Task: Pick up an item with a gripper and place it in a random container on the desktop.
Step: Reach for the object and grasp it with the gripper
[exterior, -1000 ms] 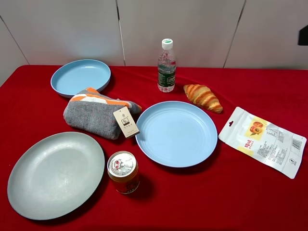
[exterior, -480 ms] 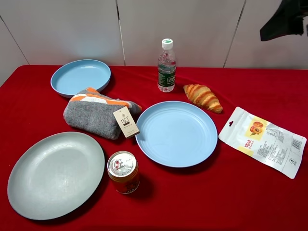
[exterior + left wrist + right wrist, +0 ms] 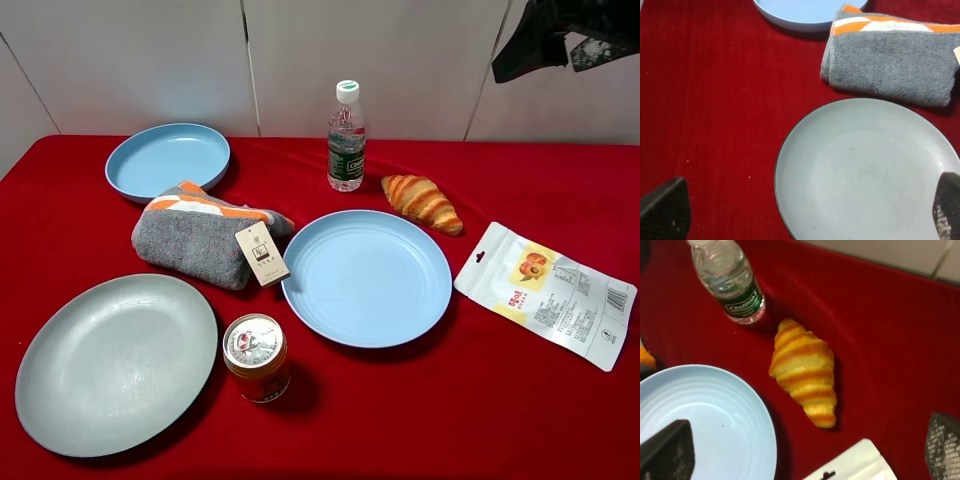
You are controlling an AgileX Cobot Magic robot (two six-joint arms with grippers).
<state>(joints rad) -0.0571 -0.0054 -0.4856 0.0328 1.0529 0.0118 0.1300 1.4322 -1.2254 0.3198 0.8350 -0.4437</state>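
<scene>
The golden-brown croissant lies on the red cloth beyond the right rim of the flat light-blue plate. My right arm hangs high at the back right, above and behind the croissant. In the right wrist view the right gripper is open and empty. The croissant lies below it between the fingertips, and the plate is beside it. The left gripper is open and empty. It hovers short of the grey-green plate and is out of the exterior view.
A water bottle stands behind the light-blue plate, close to the croissant. A white snack pouch lies at the right. A gold-lidded can, a grey-green plate, a folded grey towel and a deeper blue dish are at the left.
My right arm has come into the exterior view at the top right and moved leftward. Nothing on the table has moved.
</scene>
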